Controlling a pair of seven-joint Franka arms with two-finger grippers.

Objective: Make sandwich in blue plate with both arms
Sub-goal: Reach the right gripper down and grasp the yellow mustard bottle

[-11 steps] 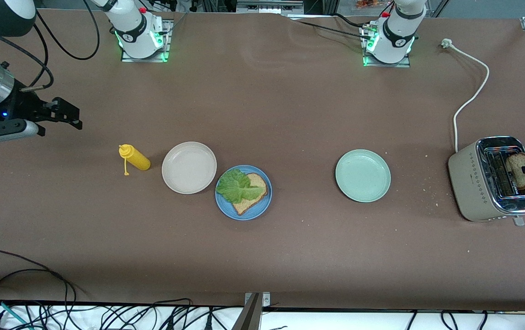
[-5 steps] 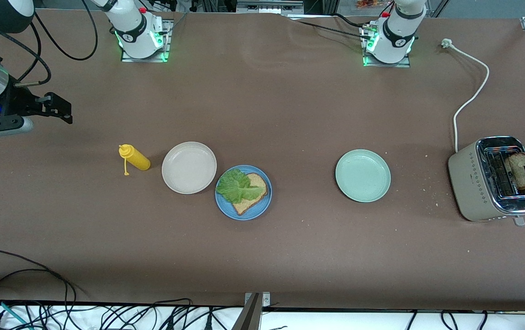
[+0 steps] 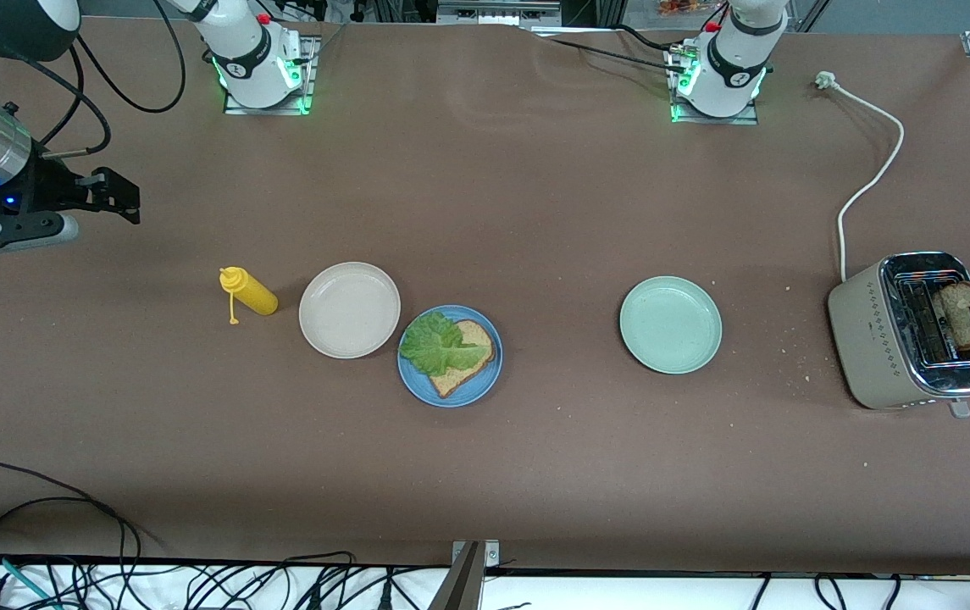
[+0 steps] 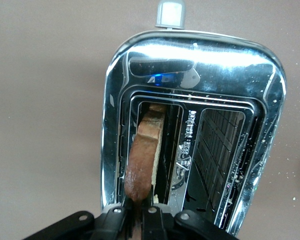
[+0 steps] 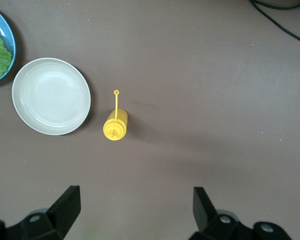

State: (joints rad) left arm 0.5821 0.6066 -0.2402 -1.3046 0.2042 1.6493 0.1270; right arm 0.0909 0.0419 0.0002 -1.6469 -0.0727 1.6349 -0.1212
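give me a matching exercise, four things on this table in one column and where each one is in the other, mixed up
Things:
1. lettuce leaf
2. second slice of toast
3. yellow squeeze bottle
4. mint-green plate

Places:
A. between the blue plate and the toaster
B. in a toaster slot, pinched by the shut left claw
C. on the slice of toast on the blue plate
D. beside the cream plate, toward the right arm's end of the table

Pairs: 1-C, 2-B, 3-D, 4-A
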